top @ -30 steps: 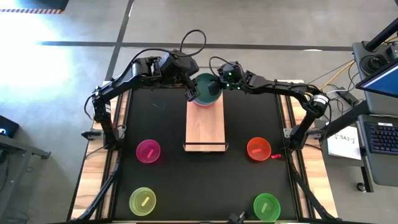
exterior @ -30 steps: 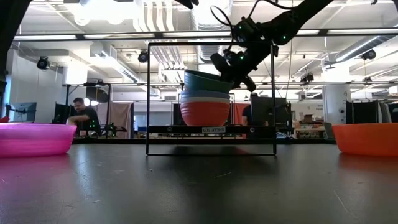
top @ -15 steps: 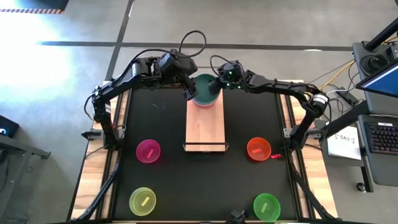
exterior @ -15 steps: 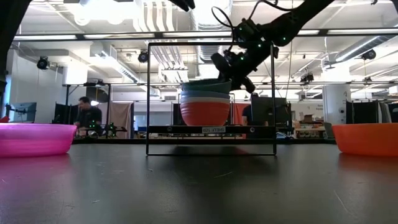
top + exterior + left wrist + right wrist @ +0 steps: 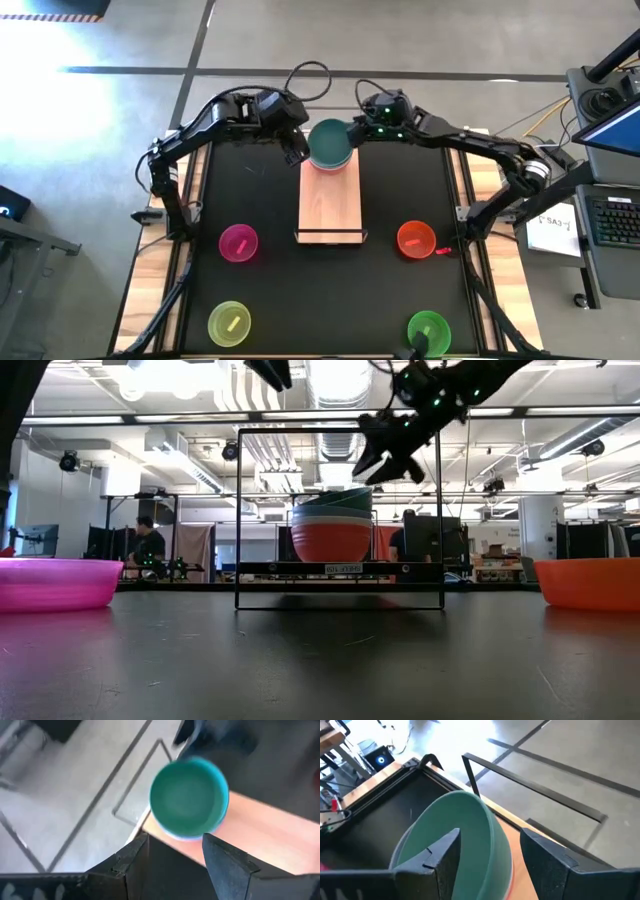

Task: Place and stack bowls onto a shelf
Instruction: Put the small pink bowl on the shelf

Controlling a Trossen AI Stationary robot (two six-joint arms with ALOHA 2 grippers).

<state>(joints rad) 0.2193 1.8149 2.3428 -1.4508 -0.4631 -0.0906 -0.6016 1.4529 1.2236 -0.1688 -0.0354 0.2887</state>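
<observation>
- Right pincer (image 5: 390, 458): jaws now spread, lifted off teal bowl (image 5: 329, 144), at its two o'clock.
- Teal bowl: released, seated atop stack on shelf (image 5: 331, 210).
- Left pincer (image 5: 296, 150): wide, empty, at nine o'clock.
- I count four bowls unshelved.

Teal bowl (image 5: 329, 143), light-wood shelf (image 5: 331, 205)

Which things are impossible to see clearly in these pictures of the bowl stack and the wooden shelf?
- Number of bowls in the stack: high view shows only the teal plastic bowl on top; in the low view the layers are too thin to count.
- Far end of the light-wood shelf board: covered by the stack in the high view.
- Yellow-green bowl and green bowl: small pieces inside them, too small to identify.
- Left wrist view: blurred by motion.
</observation>
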